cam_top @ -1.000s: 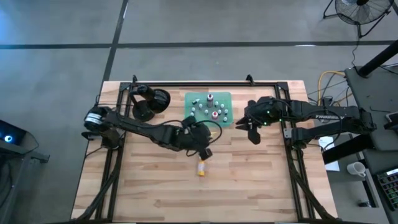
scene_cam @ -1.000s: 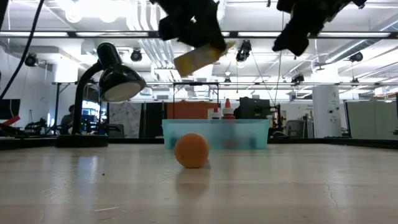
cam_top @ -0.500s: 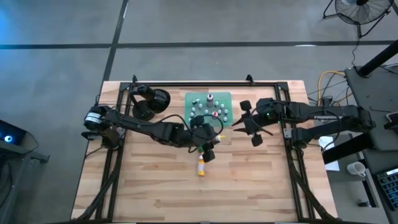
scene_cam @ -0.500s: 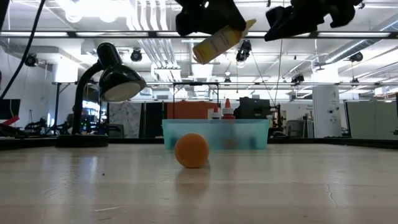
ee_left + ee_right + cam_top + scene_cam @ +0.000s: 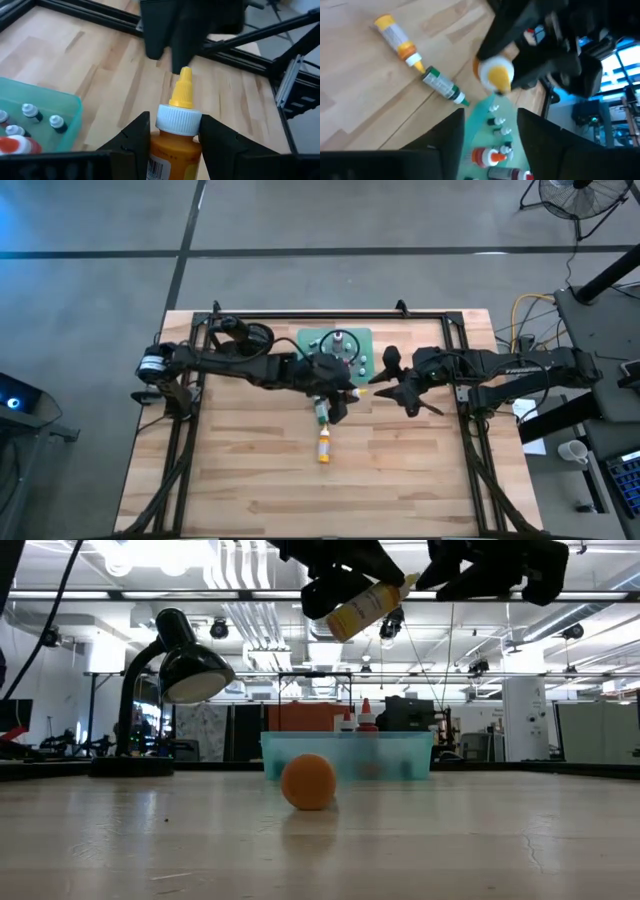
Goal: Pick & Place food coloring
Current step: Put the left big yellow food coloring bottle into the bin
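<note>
Left gripper (image 5: 172,135): clamped on yellow bottle (image 5: 176,135), raised beside tray edge (image 5: 362,335).
Right gripper (image 5: 490,135): fingers apart, facing the bottle's tip.
Table (image 5: 250,480): orange bottle (image 5: 324,446) and green bottle (image 5: 321,412) lying on open wood.

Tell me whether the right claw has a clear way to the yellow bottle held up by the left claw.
Probably yes: the right claw stands open facing the yellow bottle nozzle, nothing between; the left claw grips only its body.

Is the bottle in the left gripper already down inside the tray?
No: the low view shows the yellow bottle held high in the left gripper, well above the green tray on the table.
</note>
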